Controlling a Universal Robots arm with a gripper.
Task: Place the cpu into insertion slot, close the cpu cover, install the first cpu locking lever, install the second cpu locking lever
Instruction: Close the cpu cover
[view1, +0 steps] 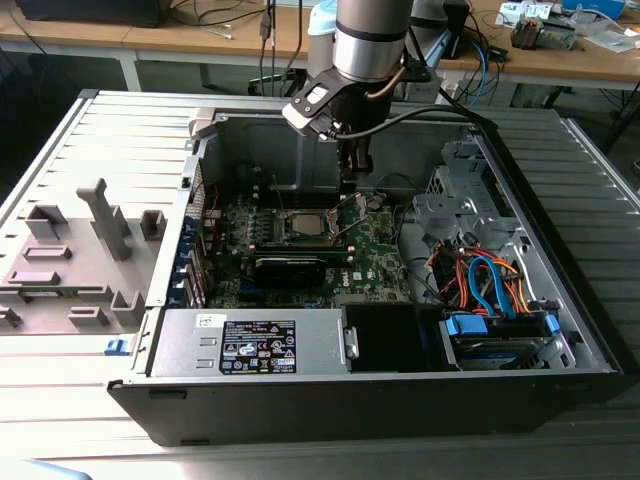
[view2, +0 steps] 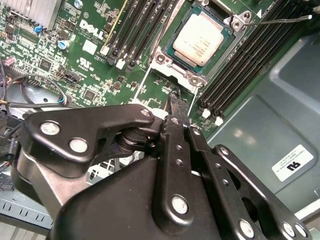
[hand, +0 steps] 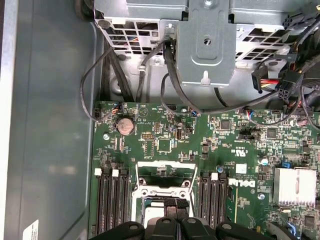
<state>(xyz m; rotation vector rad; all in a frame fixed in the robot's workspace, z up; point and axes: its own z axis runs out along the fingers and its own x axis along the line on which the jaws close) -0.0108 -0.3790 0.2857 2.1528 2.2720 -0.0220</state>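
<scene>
"Where's the pincer (view2: 177, 106)?"
"Pressed together, empty, hanging just over the board (view2: 90, 65) near the slot (view2: 161, 59)."
"And the cpu (view2: 200, 40)?"
"In the slot, cover (view2: 218, 59) standing open beside it. One thin lever (view2: 280, 20) juts free."

The cpu (view2: 201, 39) has a matt silver-grey metal top. The insertion slot (view2: 162, 57) framing it is brighter, shinier metal, with a thin bare-metal wire lever (view2: 280, 20) just beside it. Around the cpu the motherboard (view2: 90, 55) is green with a smooth lacquered sheen, the memory slots (view2: 235, 70) flanking the cpu are black plastic, and beyond them the case panel (view2: 280, 100) is dull grey sheet metal carrying a white paper label (view2: 292, 162). Near the cpu the gripper (view2: 177, 107) is black satin-finished metal studded with shiny steel screws.
</scene>
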